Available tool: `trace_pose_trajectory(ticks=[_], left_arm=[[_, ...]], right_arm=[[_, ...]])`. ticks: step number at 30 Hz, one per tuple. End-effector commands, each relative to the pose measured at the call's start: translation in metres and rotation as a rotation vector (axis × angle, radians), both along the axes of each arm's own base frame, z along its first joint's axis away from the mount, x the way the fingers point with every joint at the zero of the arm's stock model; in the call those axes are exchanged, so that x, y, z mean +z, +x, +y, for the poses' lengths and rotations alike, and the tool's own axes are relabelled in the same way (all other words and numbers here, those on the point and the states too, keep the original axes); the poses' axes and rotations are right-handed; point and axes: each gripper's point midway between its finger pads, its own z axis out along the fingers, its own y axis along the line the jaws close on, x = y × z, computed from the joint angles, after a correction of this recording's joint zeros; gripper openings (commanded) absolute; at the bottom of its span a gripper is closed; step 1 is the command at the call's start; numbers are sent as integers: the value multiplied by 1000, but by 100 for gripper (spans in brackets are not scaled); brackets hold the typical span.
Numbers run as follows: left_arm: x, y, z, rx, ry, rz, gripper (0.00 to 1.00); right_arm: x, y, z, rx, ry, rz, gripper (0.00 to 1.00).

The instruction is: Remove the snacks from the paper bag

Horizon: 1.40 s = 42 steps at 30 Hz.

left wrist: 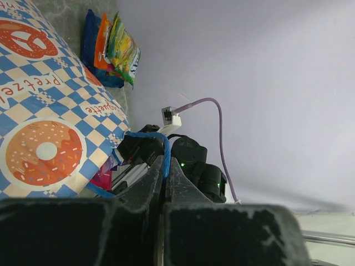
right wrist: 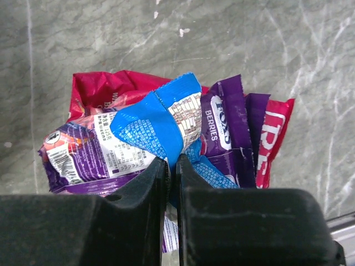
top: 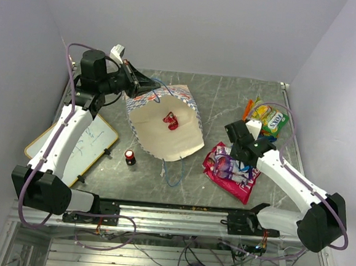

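From above, the job looks mostly done. The paper bag (top: 165, 141) lies open-mouthed with a single small red packet (top: 170, 121) showing inside, just below the left gripper (top: 148, 87), which pinches the bag's cord handle. Outside are two heaps of snacks: the near heap (top: 229, 173) directly beneath the right gripper (top: 238, 153), and the far heap (top: 266, 119) just beyond it. One capped bottle (top: 130, 157) and one whiteboard (top: 98, 138) sit well away from both sets of jaws. In the left wrist view the jaws are closed on the bag's blue cord handle (left wrist: 165, 148), with checkered paper spreading to their left; the far heap (left wrist: 113, 47) shows at least three packets: blue, orange and green-yellow. In the right wrist view the jaws are clamped on a blue packet (right wrist: 158, 122) atop the near heap, where I count roughly five: blue, purple-white, purple and two pink-red. What is left, I judge, is to release this one and fetch the red one.
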Motion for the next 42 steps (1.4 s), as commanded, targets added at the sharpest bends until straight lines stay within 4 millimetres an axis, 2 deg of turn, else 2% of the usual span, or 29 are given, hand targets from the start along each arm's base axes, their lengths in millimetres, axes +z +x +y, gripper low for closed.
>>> trace_pose_trajectory(ticks=[1, 6, 10, 13, 17, 19, 22, 25, 28, 30, 31, 32, 36, 40, 42], left_arm=[[1, -2, 0, -22, 2, -14, 7], [-3, -6, -2, -49, -7, 0, 7], [-8, -6, -3, -62, -3, 12, 7], [-10, -3, -5, -66, -9, 15, 7], [-9, 1, -7, -76, -12, 15, 7], [-9, 3, -9, -83, -12, 14, 7], [-9, 5, -11, -87, -14, 13, 7], [-9, 6, -13, -89, -19, 16, 7], [-9, 7, -13, -87, -19, 17, 7], [-8, 8, -13, -87, -20, 20, 7], [-8, 8, -13, -88, -21, 23, 7], [-7, 8, -14, -89, -21, 22, 7], [-3, 8, -16, -96, -20, 23, 7], [4, 10, -20, -98, -42, 17, 7], [5, 10, -23, -104, -44, 19, 7]], right_arm=[[-8, -1, 18, 20, 119, -8, 9], [42, 8, 18, 70, 112, -78, 44], [89, 18, 33, 240, 121, -144, 58], [114, 24, 48, 402, 120, -194, 69], [133, 27, 92, 797, 140, -277, 72], [137, 19, 122, 1062, 152, -334, 72], [146, -2, 168, 1476, 140, -485, 68], [146, -17, 208, 1715, 40, -627, 68], [124, -22, 249, 1864, -25, -657, 67], [114, -18, 272, 1899, -64, -692, 65], [110, -11, 281, 1892, -98, -714, 64], [98, -4, 286, 1866, -134, -715, 63], [78, 37, 301, 1611, -173, -759, 62], [61, 56, 305, 1442, -155, -849, 63], [49, 72, 306, 1373, -182, -834, 64]])
